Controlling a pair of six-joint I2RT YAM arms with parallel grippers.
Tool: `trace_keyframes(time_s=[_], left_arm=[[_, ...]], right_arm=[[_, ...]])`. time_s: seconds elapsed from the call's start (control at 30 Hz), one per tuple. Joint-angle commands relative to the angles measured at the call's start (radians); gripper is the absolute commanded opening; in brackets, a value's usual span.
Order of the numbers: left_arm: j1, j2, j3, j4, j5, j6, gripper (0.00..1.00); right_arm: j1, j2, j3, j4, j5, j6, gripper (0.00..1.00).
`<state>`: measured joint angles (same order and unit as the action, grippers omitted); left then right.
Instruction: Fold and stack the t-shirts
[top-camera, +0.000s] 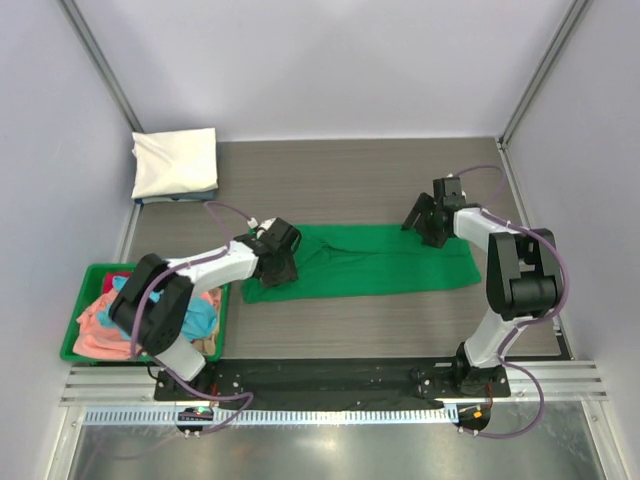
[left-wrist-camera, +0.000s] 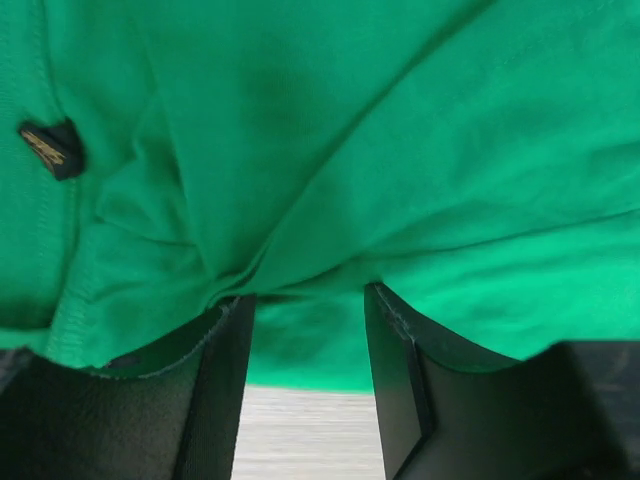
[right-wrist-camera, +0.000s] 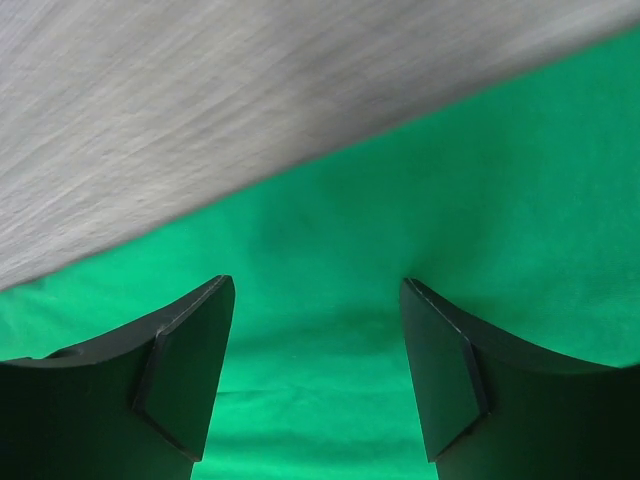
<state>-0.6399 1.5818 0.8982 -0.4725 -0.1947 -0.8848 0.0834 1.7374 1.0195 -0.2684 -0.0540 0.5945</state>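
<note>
A bright green t-shirt (top-camera: 380, 262) lies folded into a long strip across the middle of the table. My left gripper (top-camera: 280, 264) is at its left end. In the left wrist view it (left-wrist-camera: 308, 300) is open, with green cloth (left-wrist-camera: 400, 150) bunched at the fingertips. My right gripper (top-camera: 426, 226) is open and empty just over the shirt's far edge near its right end. In the right wrist view it (right-wrist-camera: 318, 290) shows green cloth (right-wrist-camera: 400, 200) between the spread fingers. A folded cream-white t-shirt (top-camera: 175, 162) lies at the back left on a dark grey-blue one (top-camera: 180, 197).
A green plastic bin (top-camera: 72, 345) at the front left holds crumpled salmon-pink (top-camera: 100, 325), light blue (top-camera: 203, 316) and red (top-camera: 115, 281) shirts. Grey walls and metal posts close in the table on three sides. A small black label (left-wrist-camera: 50, 148) is sewn on the green shirt.
</note>
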Motion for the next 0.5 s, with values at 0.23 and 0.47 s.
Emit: trace_keyframes(time_s=[0.23,0.47], left_arm=[[-0.018,0.282,0.212,0.078,-0.051,-0.092,0.5],[0.008,0.573,0.669,-0.047,-0.029,0.119,0.5]], right_arm=[[0.118,0.013,-0.154,0.064,-0.13,0.034,0.73],[0.297,-0.14,-0.464,0.251,-0.21,0.26,0.73]])
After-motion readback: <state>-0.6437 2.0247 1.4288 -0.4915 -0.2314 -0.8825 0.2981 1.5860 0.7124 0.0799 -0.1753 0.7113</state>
